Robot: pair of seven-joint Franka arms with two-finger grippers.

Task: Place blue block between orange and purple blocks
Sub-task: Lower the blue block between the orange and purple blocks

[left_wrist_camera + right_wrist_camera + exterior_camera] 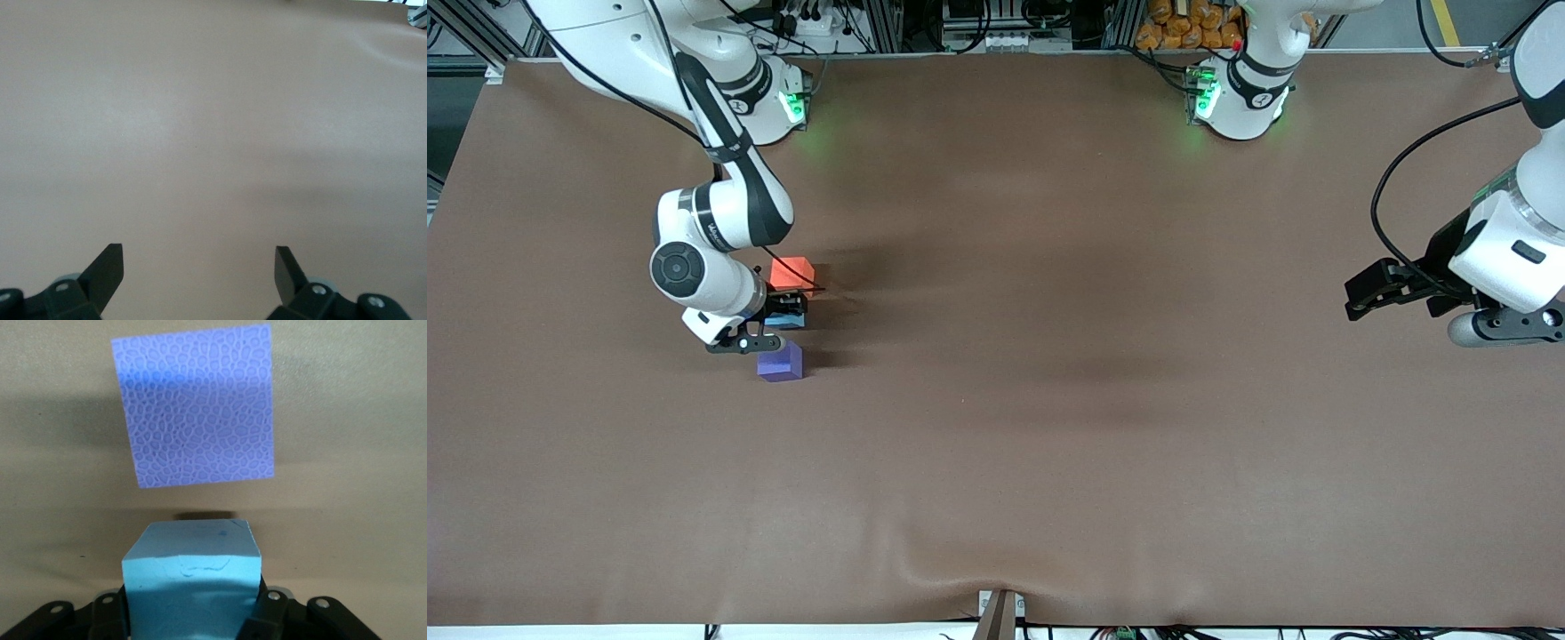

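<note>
The blue block (191, 577) sits clamped in my right gripper (781, 322), low between the orange block (792, 271) and purple block (781, 362). Descending off-centre could nudge either neighbour. My left gripper (199, 267) waits wide over bare table (1094, 400).

In the front view the right gripper (778, 324) covers most of the blue block (784, 320); only a sliver shows, at 12 o'clock from the purple block (781, 362). The orange block (792, 272) is partly hidden by the arm. The left gripper (1369, 295) is cut off by the picture's edge at the wrist.

In the right wrist view the fingers show partly at the bottom edge, and the blue block's (191, 583) lower part is cut off.
</note>
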